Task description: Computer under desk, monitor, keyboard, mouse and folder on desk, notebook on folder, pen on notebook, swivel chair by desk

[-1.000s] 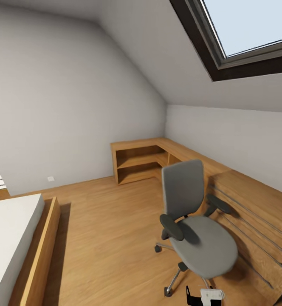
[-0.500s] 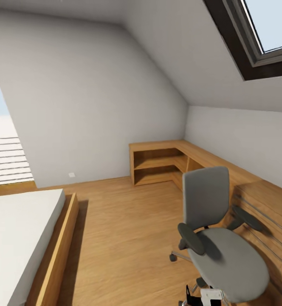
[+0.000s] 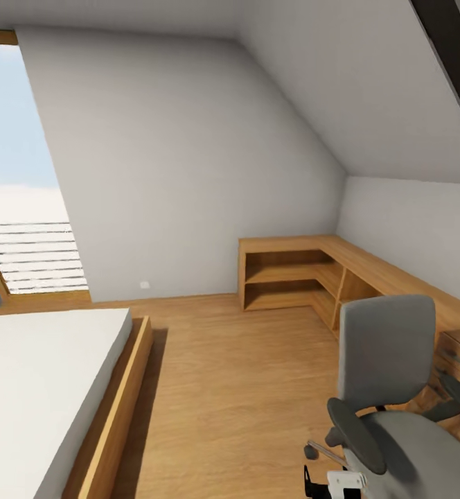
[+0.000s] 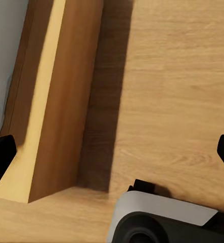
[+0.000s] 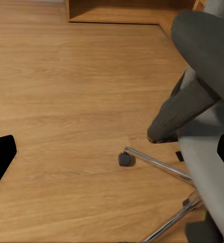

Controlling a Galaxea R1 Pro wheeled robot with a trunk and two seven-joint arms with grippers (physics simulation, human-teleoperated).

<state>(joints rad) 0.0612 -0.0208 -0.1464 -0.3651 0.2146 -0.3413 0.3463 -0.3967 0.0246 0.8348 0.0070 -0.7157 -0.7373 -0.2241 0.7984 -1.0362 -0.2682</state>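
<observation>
the swivel chair [image 3: 396,395] stands on the wooden floor [image 3: 237,374] at the lower right of the head view, its grey backrest upright, a dark armrest out on its near side and its grey seat running off the frame edge; nothing is seen lying on the part of the seat that shows. just behind it a low wooden corner shelf unit [image 3: 292,277] runs along the sloped white wall. a bed [image 3: 43,395] with a white mattress and a wooden frame fills the lower left, under a tall window [image 3: 22,173] with slats at its foot. in the right wrist view the right gripper [image 5: 112,157] has its two dark fingertips set wide apart at opposite frame edges with nothing between them, over the floor beside the chair's chrome leg and caster [image 5: 126,159]. in the left wrist view the left gripper [image 4: 112,157] is likewise spread wide and holds nothing, above the floor next to the bed's wooden side.
</observation>
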